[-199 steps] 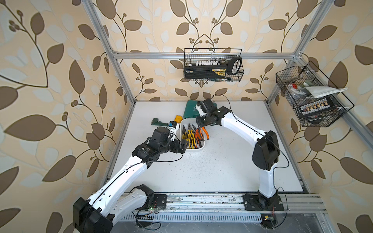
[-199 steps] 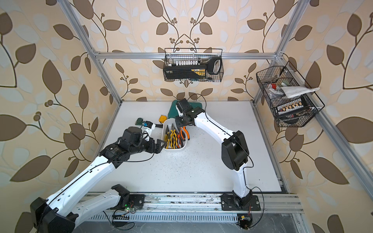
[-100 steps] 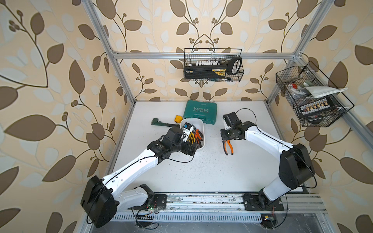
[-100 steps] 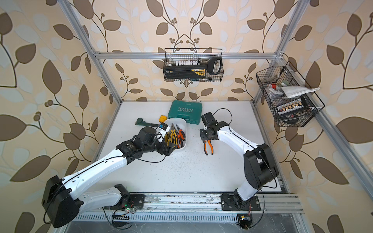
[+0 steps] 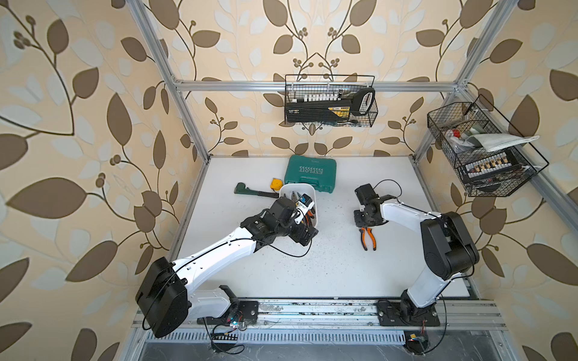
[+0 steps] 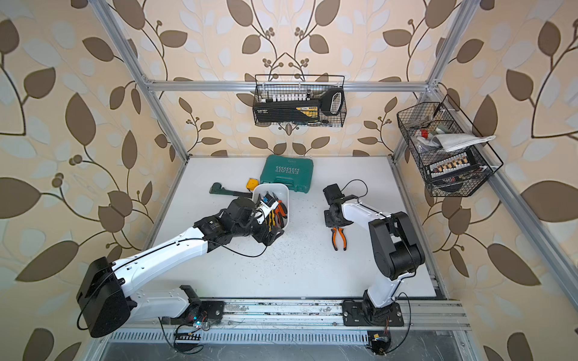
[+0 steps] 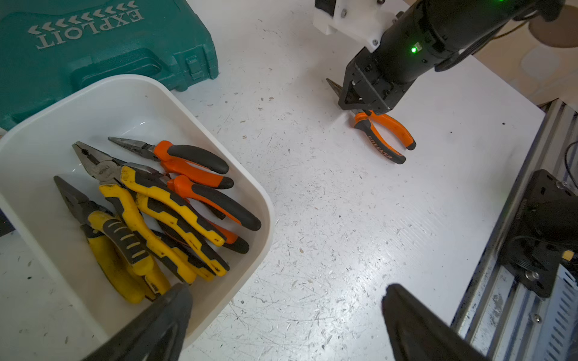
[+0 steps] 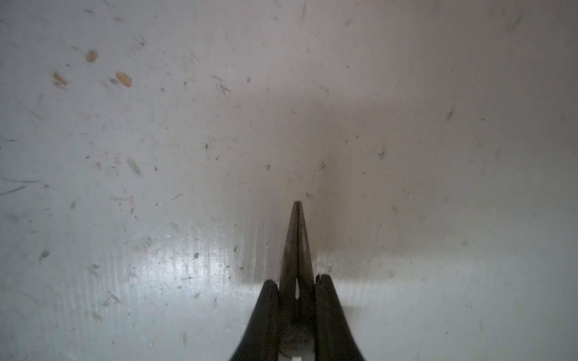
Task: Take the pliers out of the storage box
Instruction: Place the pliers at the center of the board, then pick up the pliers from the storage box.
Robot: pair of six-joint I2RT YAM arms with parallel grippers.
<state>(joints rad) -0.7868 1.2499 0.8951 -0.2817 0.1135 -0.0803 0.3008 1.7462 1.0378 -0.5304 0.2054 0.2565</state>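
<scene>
Most of the pliers are sitting in a tangled heap in the storage box. Looks like six or so, yellow and orange handles mixed. One orange-handled pair is out, well off to the side and down at the worktop, with the right gripper jaws clamped on its metal nose. Can't tell if it's fully resting there yet. Left gripper hangs at the box's near corner, jaws wide open and empty. So basically one out, the rest to go.
</scene>
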